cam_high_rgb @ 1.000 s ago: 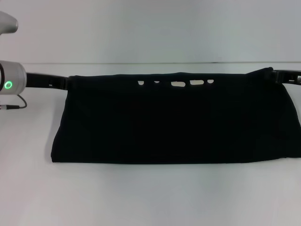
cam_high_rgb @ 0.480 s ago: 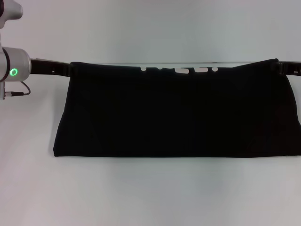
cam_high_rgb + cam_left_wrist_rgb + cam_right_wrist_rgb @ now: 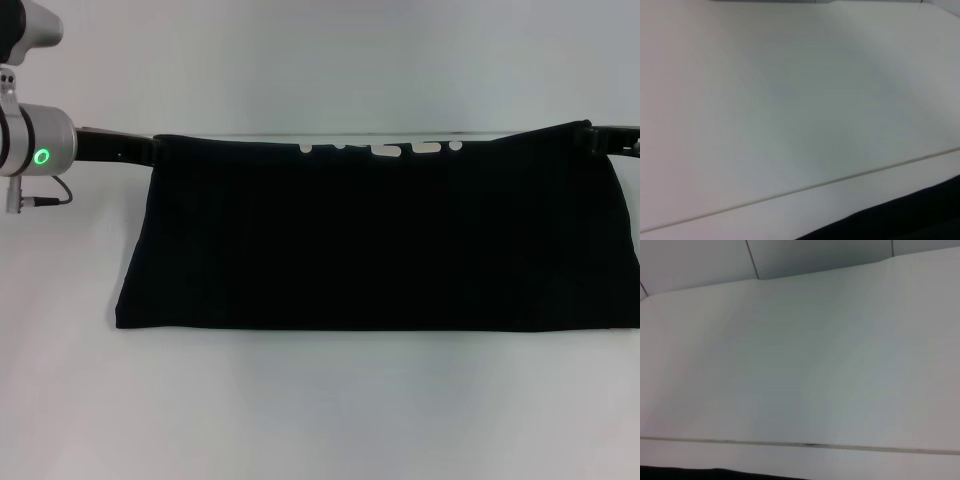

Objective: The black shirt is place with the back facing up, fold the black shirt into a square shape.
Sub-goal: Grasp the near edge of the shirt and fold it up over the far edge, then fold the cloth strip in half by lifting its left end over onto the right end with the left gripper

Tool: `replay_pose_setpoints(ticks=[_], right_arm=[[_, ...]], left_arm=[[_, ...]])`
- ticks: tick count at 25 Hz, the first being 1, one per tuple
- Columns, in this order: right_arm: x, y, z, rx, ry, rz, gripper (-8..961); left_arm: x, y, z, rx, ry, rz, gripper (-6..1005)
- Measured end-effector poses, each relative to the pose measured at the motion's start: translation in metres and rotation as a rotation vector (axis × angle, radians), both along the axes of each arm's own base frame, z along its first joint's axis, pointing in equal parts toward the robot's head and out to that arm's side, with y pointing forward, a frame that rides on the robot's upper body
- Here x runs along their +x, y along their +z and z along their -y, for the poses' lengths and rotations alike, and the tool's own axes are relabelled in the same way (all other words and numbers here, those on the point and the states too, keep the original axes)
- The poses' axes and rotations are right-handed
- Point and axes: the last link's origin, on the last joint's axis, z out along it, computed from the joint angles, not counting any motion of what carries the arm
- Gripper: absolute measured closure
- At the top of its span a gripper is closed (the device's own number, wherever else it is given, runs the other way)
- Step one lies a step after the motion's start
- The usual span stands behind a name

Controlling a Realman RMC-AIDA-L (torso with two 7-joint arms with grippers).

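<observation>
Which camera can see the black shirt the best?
The head view: it shows nearly the whole black shirt, stretched wide between the left end effector and right end effector. Both wrist views catch only a thin dark strip of it at the picture's edge.

Colours on my feed: black cloth, white ground

I log the black shirt (image 3: 370,240) as plain, unpatterned black, with small white marks (image 3: 385,148) along its top edge; the table (image 3: 320,410) as plain white with one thin pale seam line; the left arm (image 3: 40,145) as silver-grey with a green ring light (image 3: 42,157); both fingers' mounts as black.
</observation>
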Motion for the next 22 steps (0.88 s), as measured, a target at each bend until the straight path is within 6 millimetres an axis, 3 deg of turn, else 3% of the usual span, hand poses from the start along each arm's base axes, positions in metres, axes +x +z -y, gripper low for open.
replay_pose_setpoints(ticks=[3,13,18,22], right_arm=[[0.000,-0.002,0.000,0.001,-0.003,0.000,837],[0.003,0.001,0.001,-0.001,-0.006,0.018,793],[0.005,0.010,0.000,0.003,-0.022,-0.005,552],[0.001,0.015,0.008,-0.065,-0.012,-0.091,454]], left_arm=[[-0.001,-0.003,-0.001,0.011,0.014,0.001,965],[-0.012,-0.007,-0.004,0.103,0.070,-0.006,814],[-0.022,-0.002,-0.002,0.156,0.130,0.017,718],[-0.026,0.008,0.010,0.109,0.158,0.088,588]])
